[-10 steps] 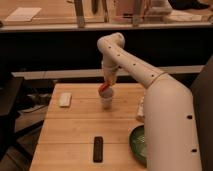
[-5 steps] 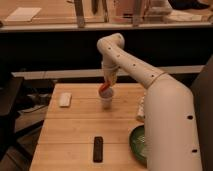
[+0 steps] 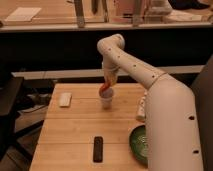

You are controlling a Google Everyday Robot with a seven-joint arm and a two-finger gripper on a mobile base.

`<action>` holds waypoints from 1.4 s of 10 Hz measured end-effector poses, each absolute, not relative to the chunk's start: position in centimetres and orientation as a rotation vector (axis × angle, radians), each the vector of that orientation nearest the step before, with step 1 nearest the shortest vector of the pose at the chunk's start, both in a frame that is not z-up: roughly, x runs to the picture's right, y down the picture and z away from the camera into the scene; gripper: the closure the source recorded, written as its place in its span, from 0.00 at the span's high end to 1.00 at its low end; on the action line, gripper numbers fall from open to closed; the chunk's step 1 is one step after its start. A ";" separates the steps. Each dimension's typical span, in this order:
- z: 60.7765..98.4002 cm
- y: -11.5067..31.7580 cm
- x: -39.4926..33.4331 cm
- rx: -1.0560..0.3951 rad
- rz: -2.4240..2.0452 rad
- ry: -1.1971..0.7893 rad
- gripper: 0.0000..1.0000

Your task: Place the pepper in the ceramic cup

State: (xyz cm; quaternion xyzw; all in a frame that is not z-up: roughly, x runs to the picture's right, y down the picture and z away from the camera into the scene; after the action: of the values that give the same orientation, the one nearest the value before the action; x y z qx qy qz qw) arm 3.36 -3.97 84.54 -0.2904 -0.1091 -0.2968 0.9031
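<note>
Now my gripper (image 3: 107, 84) hangs right over the ceramic cup (image 3: 106, 101), the pepper (image 3: 103, 89) at its rim; whether I grip it I cannot tell. Next, probably: tighten my grip, then release, lift clear.

Table: a light wooden plank table (image 3: 75, 127) is standing in front of a dark wall.
Remote: a long black rectangular remote (image 3: 98, 148) is lying lengthwise near the front edge.
Bowl: a round green bowl (image 3: 137, 145) is sitting at the front right, partly hidden, near the remote.
Bottle: a white bottle (image 3: 142, 107) is showing at the right edge, behind the bowl.
Pad: a small flat white rectangular piece (image 3: 65, 99) is lying near the back left corner.
</note>
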 end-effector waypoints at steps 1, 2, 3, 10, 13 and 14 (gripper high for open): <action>84.6 -4.0 3.4 -0.597 -0.614 -0.224 0.09; 84.6 -4.0 3.5 -0.594 -0.615 -0.223 0.05; 84.7 -4.0 3.5 -0.591 -0.616 -0.222 0.04; 85.0 -4.0 3.9 -0.570 -0.627 -0.222 0.04; 85.2 -4.1 4.0 -0.562 -0.630 -0.222 0.04; 85.2 -4.1 4.0 -0.559 -0.631 -0.223 0.04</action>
State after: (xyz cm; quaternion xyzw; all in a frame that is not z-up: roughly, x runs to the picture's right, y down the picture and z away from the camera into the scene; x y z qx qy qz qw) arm 4.03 -4.15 85.21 -0.2706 -0.1078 -0.3056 0.9065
